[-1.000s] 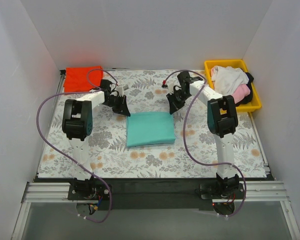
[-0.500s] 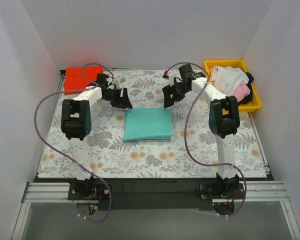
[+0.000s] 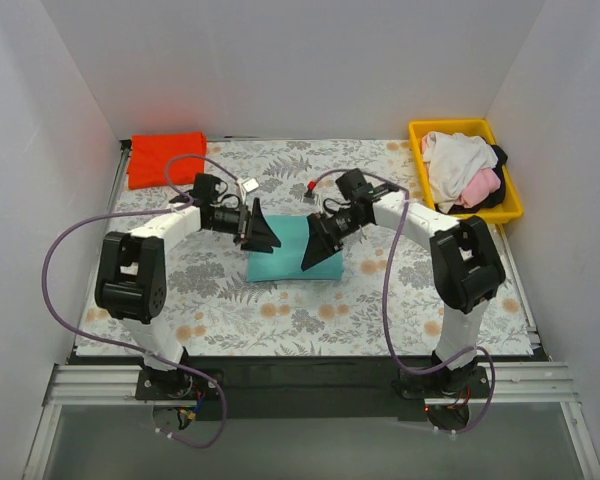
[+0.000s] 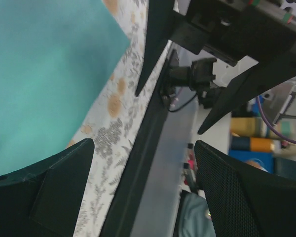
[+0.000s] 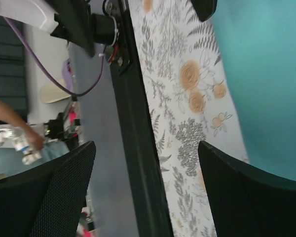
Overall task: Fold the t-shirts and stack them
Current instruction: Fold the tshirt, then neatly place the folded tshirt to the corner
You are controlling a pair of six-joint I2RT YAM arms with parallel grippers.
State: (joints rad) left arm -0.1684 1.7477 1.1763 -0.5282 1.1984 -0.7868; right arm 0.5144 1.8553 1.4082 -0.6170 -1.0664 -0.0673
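Observation:
A folded teal-green t-shirt (image 3: 285, 262) lies on the patterned cloth in the middle of the table. My left gripper (image 3: 264, 230) hovers over its left far part and my right gripper (image 3: 318, 245) over its right part, both tilted towards the near edge. Both are open and hold nothing. In the left wrist view the teal shirt (image 4: 39, 74) fills the upper left, beyond my open left gripper (image 4: 143, 187). The right wrist view has the teal shirt (image 5: 266, 74) at the right, past my open right gripper (image 5: 148, 192). A folded red-orange t-shirt (image 3: 167, 157) rests at the back left.
A yellow tray (image 3: 450, 125) at the back right holds a heap of white (image 3: 455, 155), pink (image 3: 480, 187) and black (image 3: 498, 158) shirts. The fern-patterned cloth (image 3: 220, 300) covers the table. White walls close in the left, back and right sides.
Both arms left the teal shirt's far corners, lifted back, then swung in over the shirt. The shirt now lies a little farther back and squarer.

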